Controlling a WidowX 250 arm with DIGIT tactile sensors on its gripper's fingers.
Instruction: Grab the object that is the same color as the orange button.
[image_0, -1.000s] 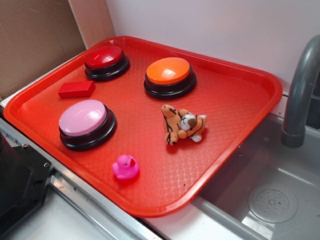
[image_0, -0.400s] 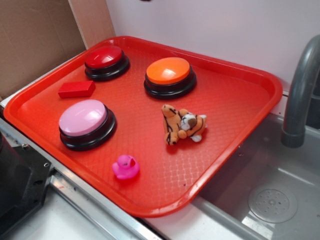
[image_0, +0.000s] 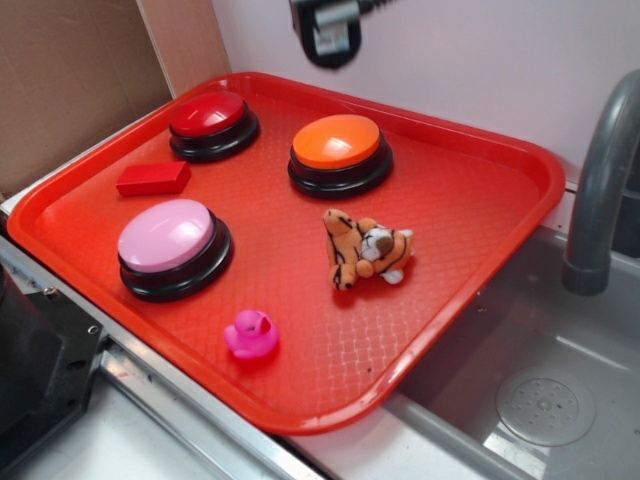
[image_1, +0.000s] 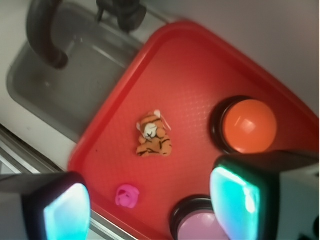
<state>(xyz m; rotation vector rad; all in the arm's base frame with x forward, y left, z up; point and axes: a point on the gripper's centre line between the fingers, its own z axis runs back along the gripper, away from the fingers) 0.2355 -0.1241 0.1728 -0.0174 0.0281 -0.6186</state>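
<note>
A small plush tiger (image_0: 366, 249), orange with black stripes and a white muzzle, lies on the red tray (image_0: 470, 200) right of centre. The orange button (image_0: 338, 152) stands on its black base just behind it. In the wrist view the tiger (image_1: 152, 139) lies near the middle and the orange button (image_1: 248, 125) at the right. My gripper (image_0: 327, 33) hangs high above the tray's back edge, well clear of both. Seen from the wrist, the gripper (image_1: 150, 207) stands open with nothing between its fingers.
On the tray also stand a red button (image_0: 212, 122) and a pink button (image_0: 170, 244). A red block (image_0: 152, 178) and a pink duck (image_0: 251, 334) lie near them. A sink (image_0: 540, 380) with a grey faucet (image_0: 605, 180) lies right of the tray.
My gripper has come into the exterior view at the top, above the tray's back edge. Nothing on the tray has moved.
</note>
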